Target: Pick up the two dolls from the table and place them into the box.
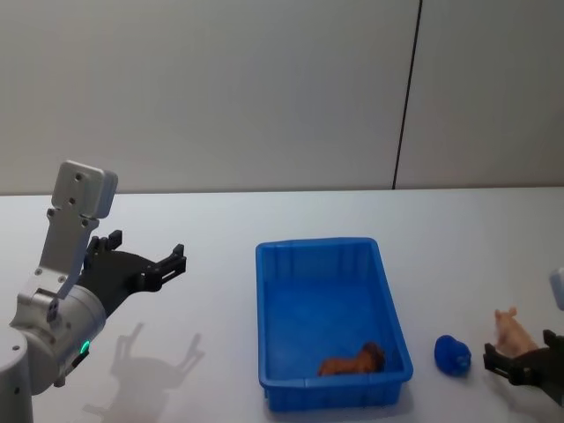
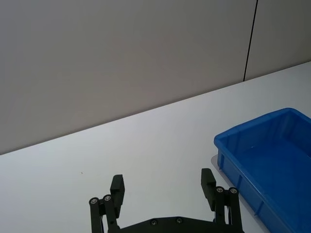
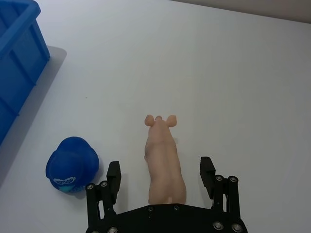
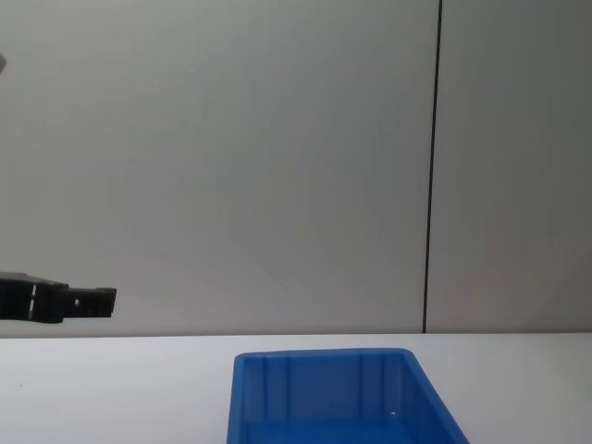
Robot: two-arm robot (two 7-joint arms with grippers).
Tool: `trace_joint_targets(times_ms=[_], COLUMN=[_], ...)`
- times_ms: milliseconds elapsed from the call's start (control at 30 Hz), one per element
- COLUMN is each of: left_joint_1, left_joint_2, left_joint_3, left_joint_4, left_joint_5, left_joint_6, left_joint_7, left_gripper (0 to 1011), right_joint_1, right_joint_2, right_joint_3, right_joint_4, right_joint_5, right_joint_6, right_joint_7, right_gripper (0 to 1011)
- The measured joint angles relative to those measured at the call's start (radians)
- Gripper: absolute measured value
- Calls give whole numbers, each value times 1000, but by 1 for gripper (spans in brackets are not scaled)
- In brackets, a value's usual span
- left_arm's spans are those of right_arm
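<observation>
While my left gripper (image 2: 163, 179) hangs open and empty left of the box (image 1: 263, 308), my right gripper (image 3: 160, 166), spread wide, straddles the pink toy pig (image 3: 159, 141) on the table (image 3: 228, 73), not gripping it.

Left arm (image 1: 63, 264): you have it raised on your left, bent, with the wrist tipped up and forward.
Left gripper (image 2: 163, 180): it hangs in the air, pointing forward, level from the side.
Left fingers (image 2: 117, 187): spread wide, holding nothing.
Right gripper (image 3: 160, 167): you see it low at your right, pointing forward.
Right fingers (image 3: 206, 170): parted wide, not closed.
</observation>
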Motion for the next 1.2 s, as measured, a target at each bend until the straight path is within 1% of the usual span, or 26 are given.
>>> trace_joint_targets(times_ms=[433, 533, 567, 633, 667, 700, 767, 833, 1033, 1133, 1200], left_joint_1=[0, 0, 0, 0, 0, 0, 0, 0, 0, 0, 0], left_joint_2=[0, 0, 0, 0, 0, 0, 0, 0, 0, 0, 0], left_joint_3=[0, 0, 0, 0, 0, 0, 0, 0, 0, 0, 0], left_joint_4=[0, 0, 0, 0, 0, 0, 0, 0, 0, 0, 0], left_joint_5=[0, 0, 0, 0, 0, 0, 0, 0, 0, 0, 0], left_joint_6=[0, 0, 0, 0, 0, 0, 0, 0, 0, 0, 0], left_joint_7=[0, 0, 0, 0, 0, 0, 0, 0, 0, 0, 0], left_gripper=[1001, 1001, 1001, 1001, 1001, 1001, 1001, 1001, 1001, 1001, 1001], right_joint_1=[27, 31, 31, 34, 34, 35, 36, 37, 39, 40, 40], right_joint_2=[-21, -24, -24, -26, -26, -27, -28, -28, -30, -30, -31], right_joint_3=[-11, -13, -13, -14, -14, -14, -15, -15, -16, -16, -16], right_joint_4=[36, 41, 42, 44, 44, 46, 47, 48, 51, 52, 53], right_joint_5=[-20, -23, -23, -24, -24, -25, -26, -27, -28, -29, -29], right_joint_6=[3, 3, 4, 4, 4, 4, 4, 4, 4, 4, 4], right_joint_7=[15, 16, 17, 18, 18, 19, 19, 20, 21, 21, 21], right_gripper=[1000, 960, 943, 868, 868, 819, 782, 708, 544, 500, 495])
